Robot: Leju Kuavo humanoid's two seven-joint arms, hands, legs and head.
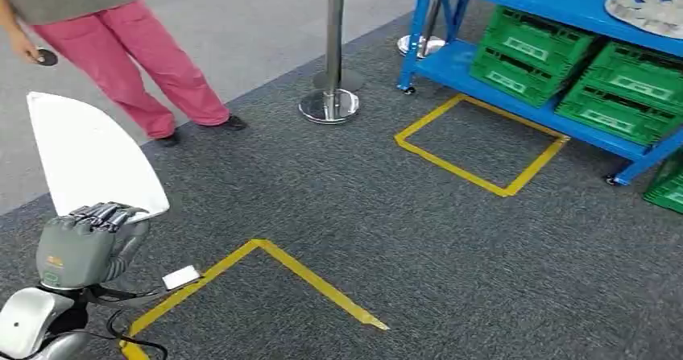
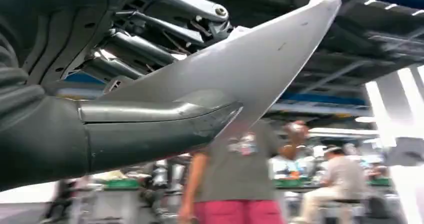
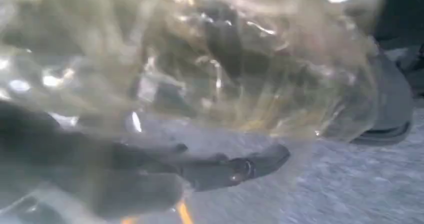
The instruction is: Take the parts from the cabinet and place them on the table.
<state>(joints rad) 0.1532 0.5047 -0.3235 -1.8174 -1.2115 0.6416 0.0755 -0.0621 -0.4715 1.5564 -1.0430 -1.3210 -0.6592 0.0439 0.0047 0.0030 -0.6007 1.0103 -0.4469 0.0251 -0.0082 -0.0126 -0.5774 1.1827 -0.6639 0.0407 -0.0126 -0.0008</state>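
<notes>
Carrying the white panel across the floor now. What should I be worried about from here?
1. A person in pink trousers stands just ahead of the left hand, and the white panel points that way; its tip might strike them.
2. The metal post and its round base stand near the path; a swing of the panel may clip it.
3. The right wrist view is blurred, with what looks like a clear bag over the right hand; that grip cannot be confirmed.

Head view is evenly lit and pretty sharp, soft shadows on the carpet (image 1: 419, 239). Left wrist view is backlit, bright ceiling lights (image 2: 395, 91) blown out, background people blurry. Right wrist view is a smeared mess: motion blur and glare.
</notes>
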